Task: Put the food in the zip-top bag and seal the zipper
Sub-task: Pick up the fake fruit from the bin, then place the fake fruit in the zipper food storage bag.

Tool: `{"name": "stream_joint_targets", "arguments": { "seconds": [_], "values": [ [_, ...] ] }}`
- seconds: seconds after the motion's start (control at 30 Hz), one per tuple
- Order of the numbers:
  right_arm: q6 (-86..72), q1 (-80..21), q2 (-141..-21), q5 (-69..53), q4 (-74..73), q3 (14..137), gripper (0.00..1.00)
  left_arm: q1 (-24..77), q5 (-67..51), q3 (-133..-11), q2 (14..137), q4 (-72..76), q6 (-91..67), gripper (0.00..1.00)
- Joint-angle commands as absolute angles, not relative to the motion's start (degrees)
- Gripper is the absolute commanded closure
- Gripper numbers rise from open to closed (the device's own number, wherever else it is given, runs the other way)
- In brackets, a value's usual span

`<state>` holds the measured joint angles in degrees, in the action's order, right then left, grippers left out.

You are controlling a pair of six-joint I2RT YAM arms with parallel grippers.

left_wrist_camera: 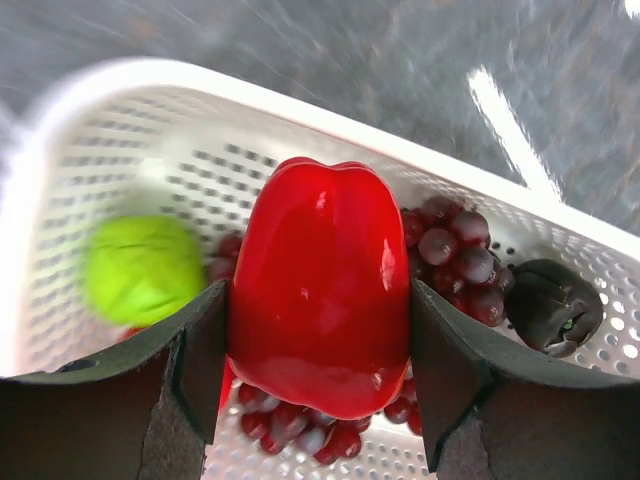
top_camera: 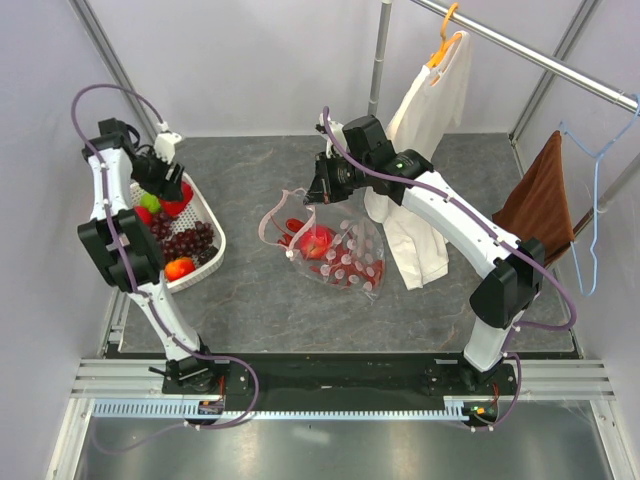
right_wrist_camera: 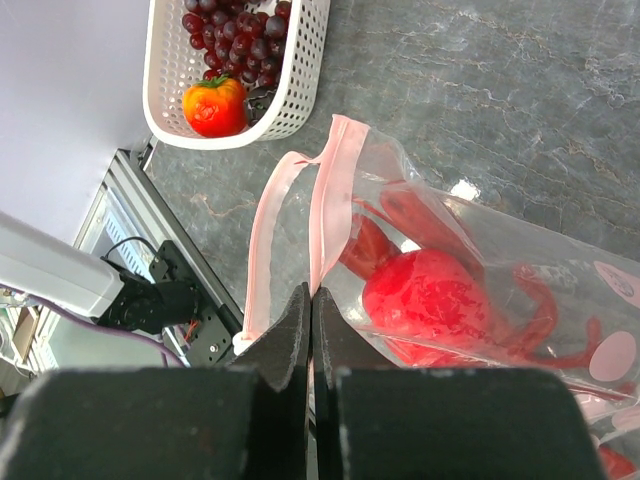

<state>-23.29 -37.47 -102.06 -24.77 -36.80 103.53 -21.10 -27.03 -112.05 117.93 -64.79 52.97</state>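
The white mesh basket point(top_camera: 215, 250) stands at the left with dark grapes point(top_camera: 188, 242), an orange point(top_camera: 180, 268) and a green piece point(top_camera: 150, 203). My left gripper point(top_camera: 168, 185) is shut on a glossy red lobed toy fruit point(left_wrist_camera: 320, 290), held just above the basket point(left_wrist_camera: 300, 110), grapes point(left_wrist_camera: 455, 255) and green piece point(left_wrist_camera: 140, 268). The clear dotted zip-top bag point(top_camera: 350, 260) lies mid-table with a red apple point(right_wrist_camera: 430, 300) and red chillies point(right_wrist_camera: 540, 310) inside. My right gripper point(right_wrist_camera: 311, 300) is shut on the pink zipper strip point(right_wrist_camera: 335, 190) and holds the mouth up and open point(top_camera: 312, 195).
A cream shirt point(top_camera: 420, 120) hangs on an orange hanger right behind the bag, its hem on the table. A brown cloth point(top_camera: 540, 195) hangs at the far right. A small dark object point(left_wrist_camera: 555, 305) lies in the basket beside the grapes.
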Motion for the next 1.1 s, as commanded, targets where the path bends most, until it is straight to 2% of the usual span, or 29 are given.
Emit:
{"name": "stream_joint_targets", "arguments": {
  "seconds": [0.0,0.1,0.3,0.4,0.53,0.77,1.07],
  "values": [
    [-23.3,-37.2,-99.9,-25.3,-34.8,103.6,1.0,-22.4,-35.6,-117.9,112.0,-67.1,48.6,0.79],
    [-23.3,-37.0,-99.8,-25.3,-34.9,103.4,1.0,-22.1,-47.1,-118.8,108.6,-72.3,47.8,0.79],
    [-23.8,-36.7,-99.9,-25.6,-34.9,103.5,1.0,-16.2,-64.2,-109.4,96.3,-72.8,39.7,0.83],
    [-24.1,-36.7,-100.0,-25.6,-34.8,103.7,1.0,-9.5,-66.3,-101.9,90.5,-67.4,33.9,0.85],
    [-24.0,-36.7,-99.7,-26.5,-34.6,103.5,1.0,-1.4,-63.1,-91.6,85.1,-57.6,26.8,0.85],
    [-24.6,-36.7,-99.4,-28.3,-34.1,103.5,1.0,10.6,-54.9,-85.8,85.5,-51.2,21.2,0.86],
    [-24.7,-36.7,-99.1,-30.9,-33.3,102.7,1.0,13.4,-43.0,-80.4,85.6,-34.6,4.3,0.85]
  ]
}}
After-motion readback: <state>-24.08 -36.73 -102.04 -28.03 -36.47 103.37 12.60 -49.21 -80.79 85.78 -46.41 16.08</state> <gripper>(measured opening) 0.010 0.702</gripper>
